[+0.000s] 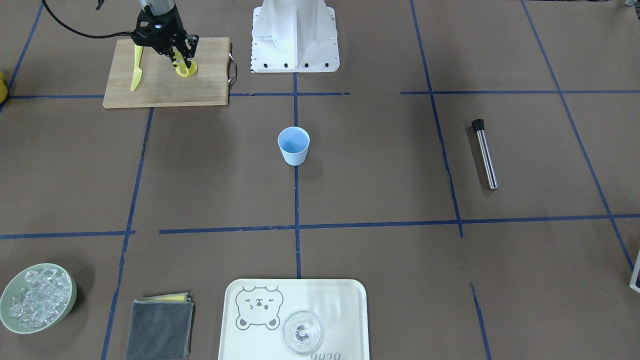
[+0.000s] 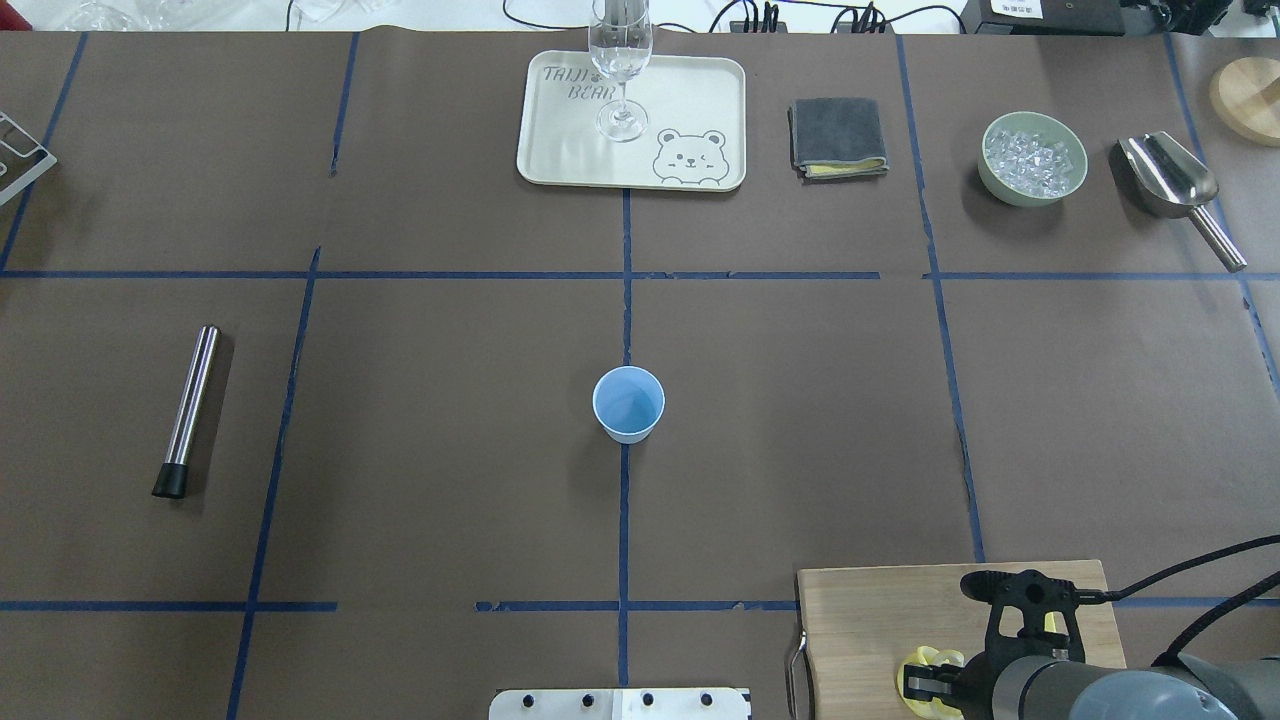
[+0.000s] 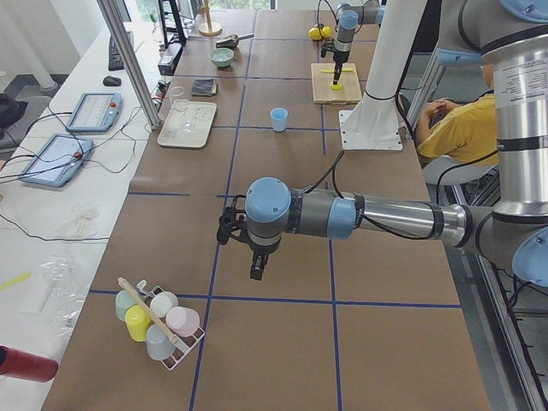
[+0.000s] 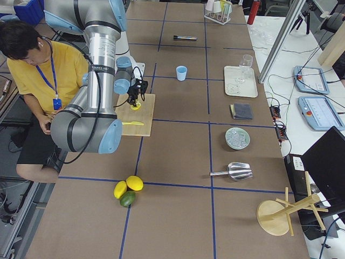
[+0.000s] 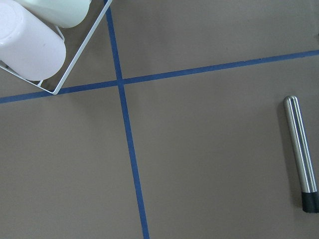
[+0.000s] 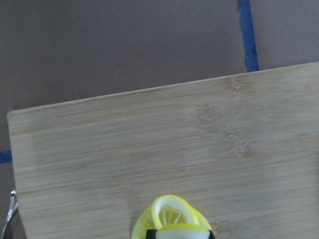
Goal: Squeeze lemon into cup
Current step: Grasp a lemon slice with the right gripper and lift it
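The pale blue cup (image 1: 293, 145) stands upright and empty at the table's middle; it also shows in the overhead view (image 2: 628, 403). Lemon slices (image 1: 186, 71) lie on the wooden cutting board (image 1: 200, 90) near the robot's base. My right gripper (image 1: 180, 62) is down on them and closing on one lemon slice (image 6: 172, 215), which bends into a loop between the fingers. My left gripper (image 3: 257, 267) hovers over bare table far from the cup; I cannot tell whether it is open or shut.
A yellow knife (image 1: 136, 70) lies on the board beside the gripper. A steel tube (image 2: 188, 410) lies on the left half. A tray (image 1: 345, 300) with a clear glass (image 1: 302, 332), a folded cloth (image 1: 160, 327) and a green bowl of ice (image 1: 37, 298) line the far edge.
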### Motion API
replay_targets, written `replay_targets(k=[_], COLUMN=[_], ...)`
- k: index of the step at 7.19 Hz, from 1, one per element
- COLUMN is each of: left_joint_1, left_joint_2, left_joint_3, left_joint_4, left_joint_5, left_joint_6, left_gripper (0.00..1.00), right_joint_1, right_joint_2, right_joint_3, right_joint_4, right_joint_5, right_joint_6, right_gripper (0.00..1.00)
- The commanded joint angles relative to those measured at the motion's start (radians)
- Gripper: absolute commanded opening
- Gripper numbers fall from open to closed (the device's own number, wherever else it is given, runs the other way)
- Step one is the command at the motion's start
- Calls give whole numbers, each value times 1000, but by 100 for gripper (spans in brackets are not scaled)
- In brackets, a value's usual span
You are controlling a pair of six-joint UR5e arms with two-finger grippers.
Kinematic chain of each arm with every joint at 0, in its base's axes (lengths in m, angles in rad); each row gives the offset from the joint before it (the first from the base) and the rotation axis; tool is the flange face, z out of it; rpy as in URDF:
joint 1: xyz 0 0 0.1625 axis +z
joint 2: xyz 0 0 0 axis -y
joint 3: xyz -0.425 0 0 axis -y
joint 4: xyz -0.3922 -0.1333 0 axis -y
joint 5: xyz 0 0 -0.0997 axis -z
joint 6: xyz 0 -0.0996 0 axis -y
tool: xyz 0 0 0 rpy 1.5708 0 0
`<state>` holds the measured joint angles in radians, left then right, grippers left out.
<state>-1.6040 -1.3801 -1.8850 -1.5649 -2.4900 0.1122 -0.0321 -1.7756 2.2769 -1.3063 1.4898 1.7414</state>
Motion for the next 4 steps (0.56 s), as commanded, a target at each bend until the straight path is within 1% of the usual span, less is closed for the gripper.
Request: replay_targets(k=[1, 2, 4], left_joint_1=[-2, -2, -5], left_joint_2=[4, 15, 21], left_joint_3=[-3, -11, -20], left_joint_4=[0, 0, 0], left_joint_5=[-3, -4, -4], left_joint_6=[0, 0, -2], left_gripper=[100, 100, 100], right_joint_1=[3, 8, 17], right_joint_2=[-16, -16, -16], right_joint_3=[26, 48, 55], right_joint_4=[-2, -4, -13], right_joint_5=[1, 1, 1], right_joint_6=[1, 4, 7], right_gripper=[14, 15, 15])
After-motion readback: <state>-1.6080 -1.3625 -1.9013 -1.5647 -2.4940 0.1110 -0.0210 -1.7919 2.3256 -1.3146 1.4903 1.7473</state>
